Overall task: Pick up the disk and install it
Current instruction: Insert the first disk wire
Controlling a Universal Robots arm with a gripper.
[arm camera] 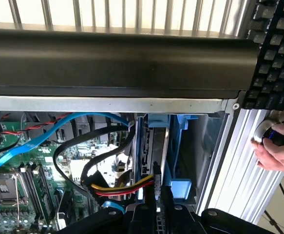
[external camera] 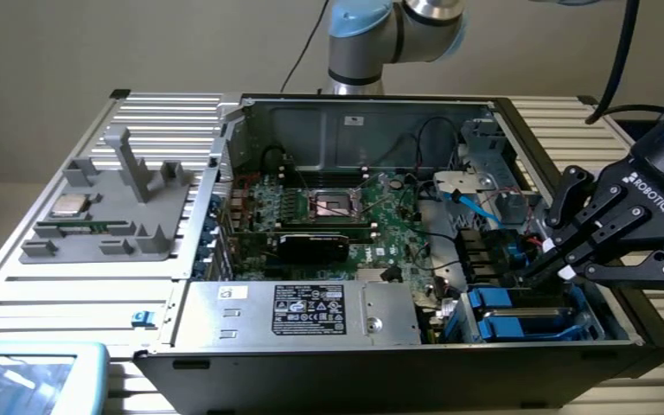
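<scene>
Your pincer [external camera: 545, 268] pinching disk [arm camera: 157, 146] by near edge, 1 finger on each face, which holds it edge-on for slot. Disk straight beyond fingertips, seemingly partway into drive bay [arm camera: 205, 144]; cables [arm camera: 124, 187] just beside pincer, looking clear

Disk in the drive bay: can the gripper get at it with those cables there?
Looks like yes: the gripper appears shut on the disk edge-on in the bay, jaws either side; the cables lie beside it, not across.
</scene>
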